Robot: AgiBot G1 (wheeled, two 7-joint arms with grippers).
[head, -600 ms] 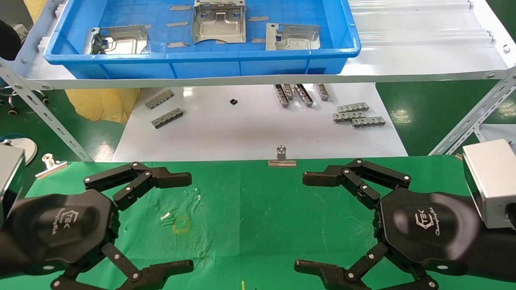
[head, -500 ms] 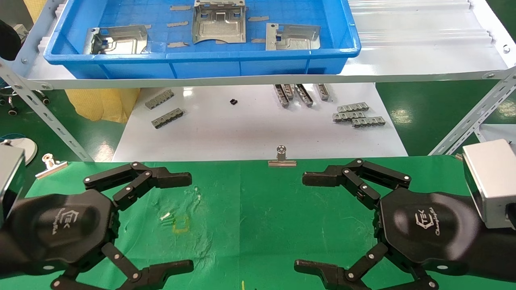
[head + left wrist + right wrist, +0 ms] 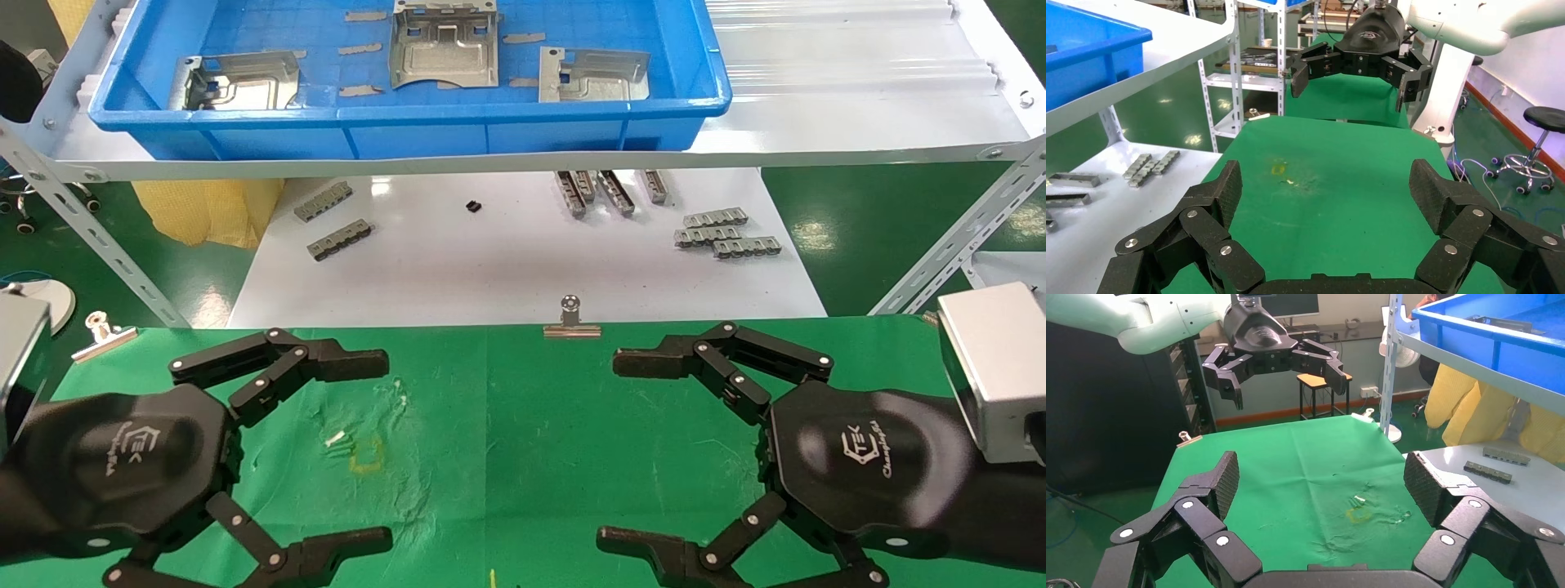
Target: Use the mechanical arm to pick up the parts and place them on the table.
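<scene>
Three silver sheet-metal parts lie in the blue tray (image 3: 409,135) on the raised shelf at the back: one on the left (image 3: 237,80), one in the middle (image 3: 444,49), one on the right (image 3: 592,75). The green cloth table (image 3: 523,425) lies in front of me with no part on it. My left gripper (image 3: 384,451) hovers over the table's left side, open and empty; it shows in its own view (image 3: 1324,190). My right gripper (image 3: 609,451) hovers over the right side, open and empty (image 3: 1321,478). The two face each other, at about the tray's height.
A glossy white board (image 3: 523,278) between table and shelf carries small grey toothed bars (image 3: 339,241) (image 3: 723,237). Binder clips (image 3: 571,322) (image 3: 102,331) sit on the table's far edge. Slanted shelf struts (image 3: 948,253) stand at both sides. Grey tape strips lie in the tray.
</scene>
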